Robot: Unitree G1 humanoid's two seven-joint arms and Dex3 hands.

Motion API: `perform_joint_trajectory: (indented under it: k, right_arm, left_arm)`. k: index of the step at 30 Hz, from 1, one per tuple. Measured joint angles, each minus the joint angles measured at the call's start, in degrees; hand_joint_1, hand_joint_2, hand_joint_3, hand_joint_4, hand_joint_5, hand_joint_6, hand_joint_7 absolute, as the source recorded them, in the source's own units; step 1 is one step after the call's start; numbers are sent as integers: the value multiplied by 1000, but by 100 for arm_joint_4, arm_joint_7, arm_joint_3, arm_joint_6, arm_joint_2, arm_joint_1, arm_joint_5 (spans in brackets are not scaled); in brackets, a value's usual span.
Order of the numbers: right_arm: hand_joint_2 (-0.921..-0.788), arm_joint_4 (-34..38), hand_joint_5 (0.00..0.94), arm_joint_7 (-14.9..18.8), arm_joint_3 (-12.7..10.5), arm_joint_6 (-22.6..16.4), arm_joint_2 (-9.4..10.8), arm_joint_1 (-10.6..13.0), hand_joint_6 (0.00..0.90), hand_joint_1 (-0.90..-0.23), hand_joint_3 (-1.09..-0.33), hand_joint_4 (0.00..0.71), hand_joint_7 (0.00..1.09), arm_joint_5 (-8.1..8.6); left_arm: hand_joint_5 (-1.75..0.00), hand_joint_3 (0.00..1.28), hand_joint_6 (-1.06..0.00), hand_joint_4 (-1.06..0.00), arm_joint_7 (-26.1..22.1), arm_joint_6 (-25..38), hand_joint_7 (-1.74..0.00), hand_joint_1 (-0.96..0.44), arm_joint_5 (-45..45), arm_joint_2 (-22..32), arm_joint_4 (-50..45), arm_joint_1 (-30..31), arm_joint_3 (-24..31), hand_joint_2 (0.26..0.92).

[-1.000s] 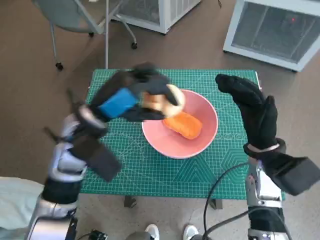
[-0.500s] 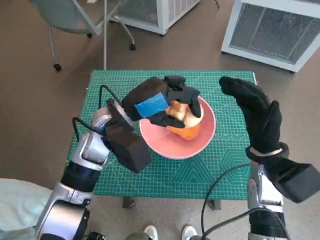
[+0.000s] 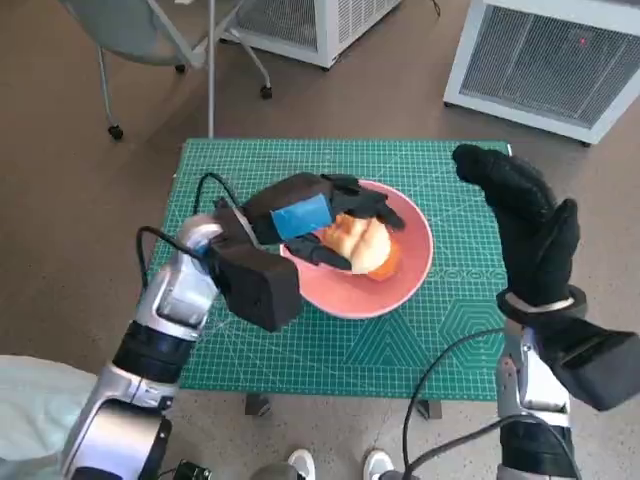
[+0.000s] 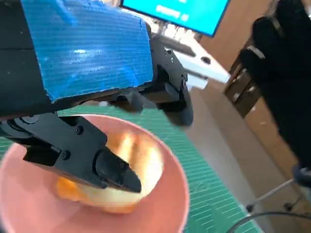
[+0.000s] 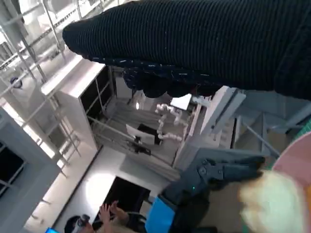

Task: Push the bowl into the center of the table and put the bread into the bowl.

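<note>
The pink bowl (image 3: 412, 278) stands near the middle of the green mat. A pale bread roll (image 3: 354, 238) lies in it, on top of an orange piece (image 3: 387, 262). My left hand (image 3: 305, 215) hovers over the bowl's left side, fingers spread above the roll and thumb below it. In the left wrist view the fingers (image 4: 170, 94) stand clear of the roll (image 4: 138, 162), with mat showing between, and the thumb (image 4: 114, 171) lies close in front of it. My right hand (image 3: 522, 225) is raised over the table's right edge, holding nothing.
A green cutting mat (image 3: 300, 340) covers the small table. A chair (image 3: 150, 30) stands beyond its far left corner, and white cabinets (image 3: 545, 60) at the far right. Pale cloth (image 3: 30, 400) lies at lower left. A person's hand (image 5: 109, 211) shows in the right wrist view.
My left hand carried the roll from the bowl's left rim over the bowl and lowered it. Its fingers have spread and the roll now lies in the bowl. My right hand hardly moved.
</note>
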Motion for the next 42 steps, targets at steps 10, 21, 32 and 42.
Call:
perform_joint_trajectory:
  k: [10,21,32,42]
  right_arm:
    - [-921,1,10,-2,-37,2,-4,-41,1,-683,-761,137,504,3]
    - [-921,3,9,-2,-50,2,-30,-134,-1,-681,-759,141,523,2]
    - [-921,3,7,-3,-43,256,-153,-491,-1,-685,-744,145,525,-7]
    - [-921,43,4,-57,6,452,-169,-828,-1,-685,-756,142,496,-156]
  left_arm:
    - [0,3,-273,-85,-302,162,0,-312,-239,163,-190,14,96,875]
    - [0,2,-237,-53,-561,207,0,-340,-843,224,-278,18,412,876]
    - [-25,178,-270,-123,-427,-1139,-26,-548,-2506,-551,564,90,1413,918]
    - [-22,469,-259,-150,378,-1775,-28,-678,-2691,-1331,936,124,1761,921]
